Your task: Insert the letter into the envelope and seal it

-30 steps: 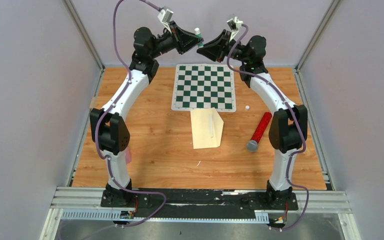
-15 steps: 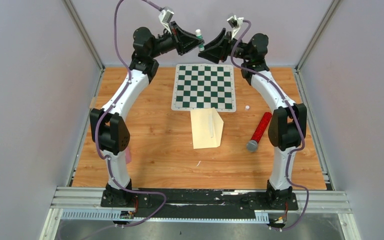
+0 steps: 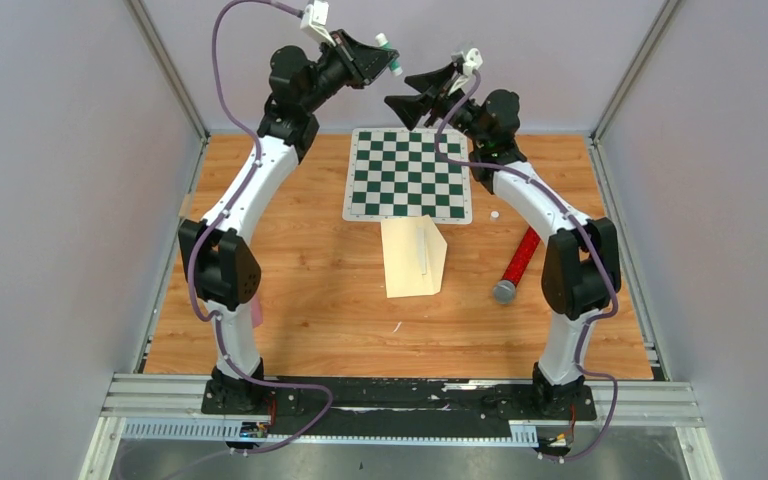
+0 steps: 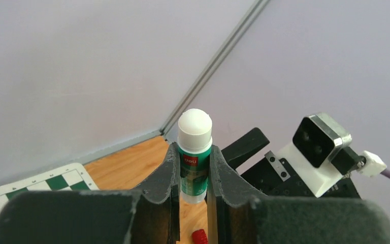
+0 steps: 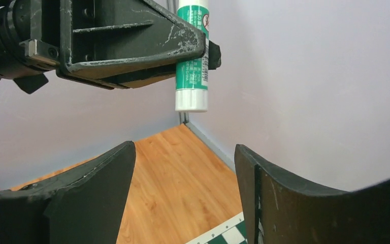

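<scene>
in the upper middle of the top view the left gripper [image 3: 378, 62] is clenched on a green-and-white glue stick [image 4: 195, 157], whose white end pokes out beyond the fingers; the right gripper [image 5: 183, 152] faces it from just to the right, jaws spread wide and grasping nothing; the envelope [image 3: 407, 265] lies flat at centre frame, its top edge touching the lower border of the chessboard [image 3: 408, 172], triangular flap open to the right (a thin pale strip runs along the fold; whether it is the letter i cannot tell); a red tube [image 3: 520, 260] lies right of the envelope, apart from it.
</scene>
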